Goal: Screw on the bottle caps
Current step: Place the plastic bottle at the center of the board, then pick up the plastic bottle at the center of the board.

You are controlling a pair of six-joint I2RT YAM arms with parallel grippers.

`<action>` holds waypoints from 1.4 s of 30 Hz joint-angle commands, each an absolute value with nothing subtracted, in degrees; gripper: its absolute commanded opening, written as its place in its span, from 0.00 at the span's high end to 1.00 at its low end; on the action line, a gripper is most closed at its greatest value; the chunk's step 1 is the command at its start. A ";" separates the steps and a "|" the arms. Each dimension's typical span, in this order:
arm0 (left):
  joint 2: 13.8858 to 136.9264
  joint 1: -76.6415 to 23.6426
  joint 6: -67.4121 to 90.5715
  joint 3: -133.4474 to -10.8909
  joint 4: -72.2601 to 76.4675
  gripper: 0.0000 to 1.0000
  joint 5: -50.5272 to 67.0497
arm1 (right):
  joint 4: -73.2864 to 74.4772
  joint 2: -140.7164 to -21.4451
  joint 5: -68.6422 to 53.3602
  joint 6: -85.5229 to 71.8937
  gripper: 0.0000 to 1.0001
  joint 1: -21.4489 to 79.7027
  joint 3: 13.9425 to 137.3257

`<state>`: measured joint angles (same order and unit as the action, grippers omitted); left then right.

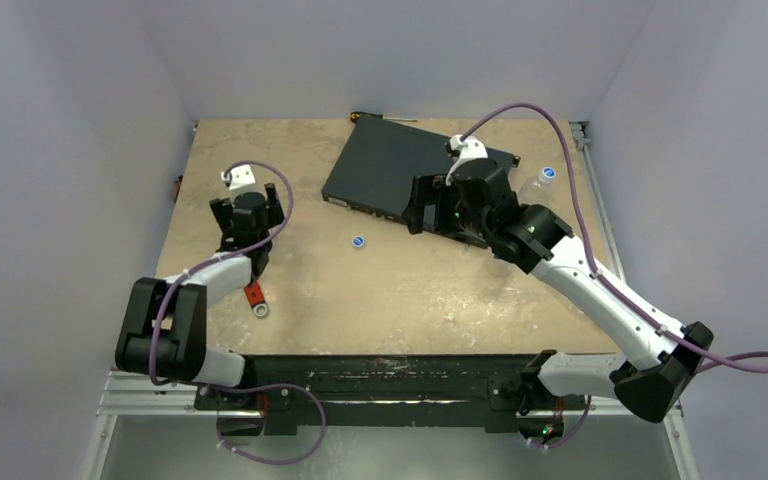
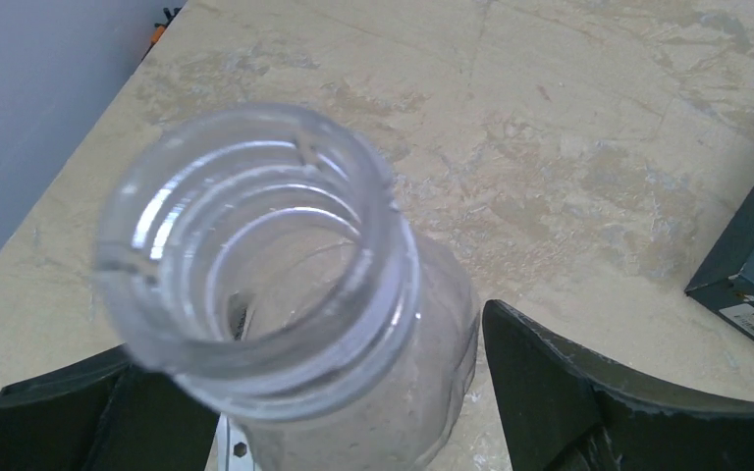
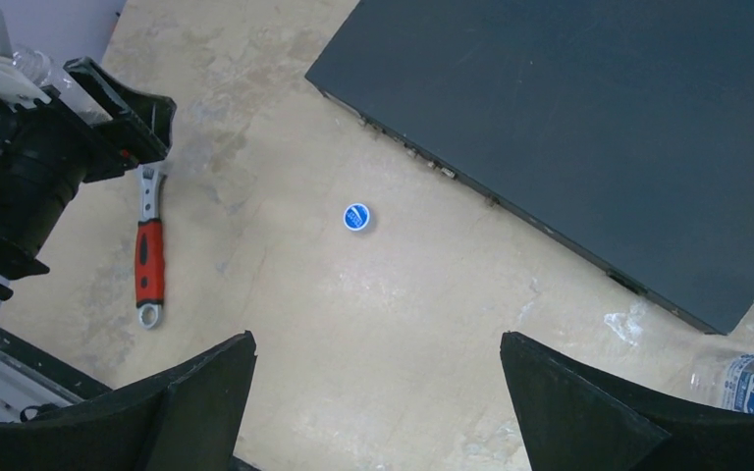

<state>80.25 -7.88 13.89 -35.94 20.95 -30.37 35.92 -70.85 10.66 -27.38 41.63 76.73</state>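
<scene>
Partly done: 1 bottle [image 2: 285,294] stands uncapped, well left of the box [image 1: 400,170], between the spread jaws of the left gripper [image 2: 324,363] (not pinched). 1 cap [image 3: 356,217] lies loose on the tabletop [image 1: 410,300] near the box; the right gripper [image 3: 375,343], spread, holds nothing.

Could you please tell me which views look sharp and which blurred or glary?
Left wrist: the clear plastic bottle looms close, its threaded neck soft, with bright glints. Right wrist: sharp on the small round blue cap and flat black box. Top external: even light, faint shadows.
</scene>
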 commanded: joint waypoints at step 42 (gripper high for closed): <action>64.15 -12.22 34.06 -53.97 -3.78 0.58 47.10 | 1.23 -82.49 9.50 -14.00 0.02 60.83 68.45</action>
<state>63.22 -11.16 31.40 -51.77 -6.04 45.56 4.64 -82.17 5.06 -14.85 59.70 64.84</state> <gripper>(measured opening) 0.475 0.983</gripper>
